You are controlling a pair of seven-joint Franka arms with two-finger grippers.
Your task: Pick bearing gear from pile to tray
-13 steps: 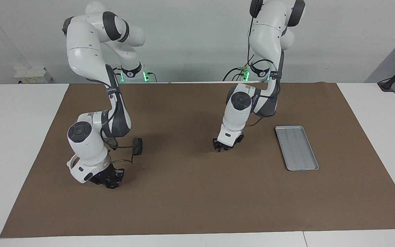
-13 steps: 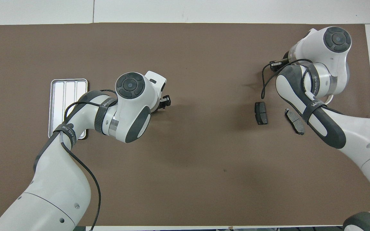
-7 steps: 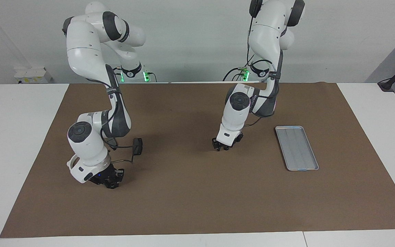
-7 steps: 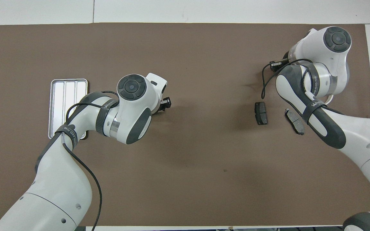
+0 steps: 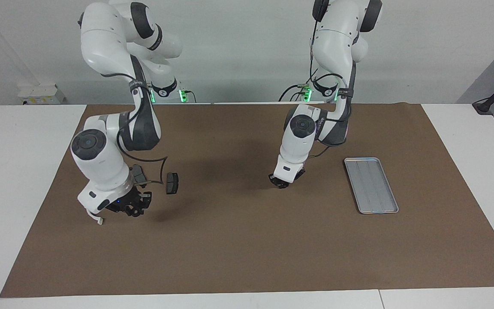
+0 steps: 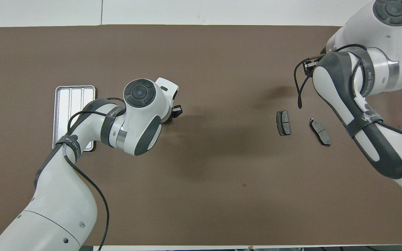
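Observation:
Two dark grey brake pads [image 5: 172, 183] [image 5: 139, 174] of the pile lie on the brown mat toward the right arm's end; they also show in the overhead view [image 6: 283, 122] [image 6: 320, 126]. My right gripper [image 5: 134, 208] [image 6: 307, 65] hangs raised over the mat beside them. A white curved piece [image 5: 96, 218] shows under the right hand's edge. No small black round pieces or bearing gear can be made out. The silver tray [image 5: 371, 185] [image 6: 65, 115] lies empty toward the left arm's end. My left gripper [image 5: 283, 183] [image 6: 176, 111] hangs low over the mat's middle.
The brown mat [image 5: 247, 249] covers most of the white table. A black cable [image 5: 157, 165] loops from the right wrist over the pads. The left forearm covers part of the tray in the overhead view.
The right arm has lifted its hand off the mat beside the pads, uncovering the second pad in the facing view. The left wrist has turned slightly in place.

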